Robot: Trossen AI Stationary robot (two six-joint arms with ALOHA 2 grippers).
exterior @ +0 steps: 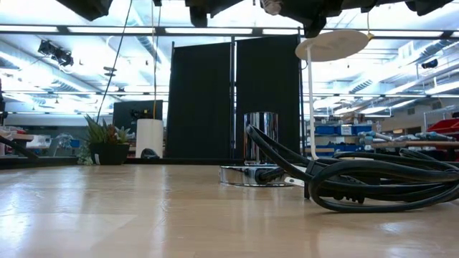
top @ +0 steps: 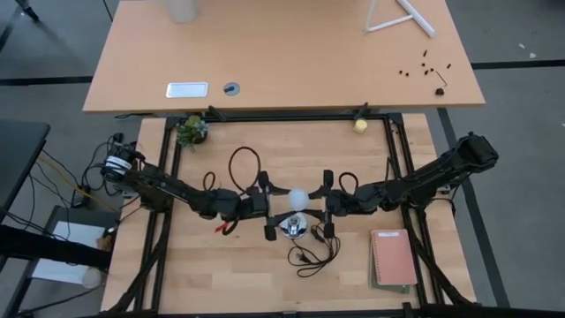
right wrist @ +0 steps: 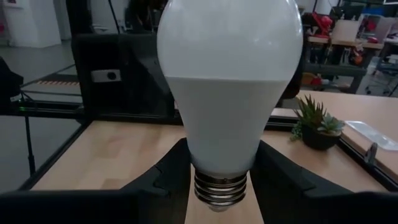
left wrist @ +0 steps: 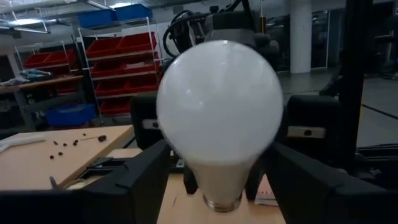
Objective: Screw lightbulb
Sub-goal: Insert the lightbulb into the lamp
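The white lightbulb [top: 300, 197] hangs upright in mid-air over the table's middle, globe up and silvery screw base [right wrist: 217, 190] down. My right gripper [right wrist: 221, 168] comes in from the table's right and is shut on it. From the left comes my left gripper [left wrist: 221, 177], which is open. Its two fingers [left wrist: 140, 183] stand on either side of the bulb's lower half with narrow gaps. The chrome socket [top: 293, 228] stands on its round disc base [exterior: 251, 175] on the table, just nearward of and below the bulb. My right gripper pinches the bulb's narrow neck [right wrist: 199, 155], just above the screw base, between its two fingers. The fingers lie level and come from the table's right side. The bulb stands upright in the hold, lifted clear of the table and the socket.
The socket's black cord [top: 313, 252] coils on the table toward the near edge and looms large in the low view [exterior: 373, 179]. A pink notebook [top: 393, 258] lies near right. A small potted plant [top: 192, 131] and a yellowish ball [top: 360, 125] sit at the far edge.
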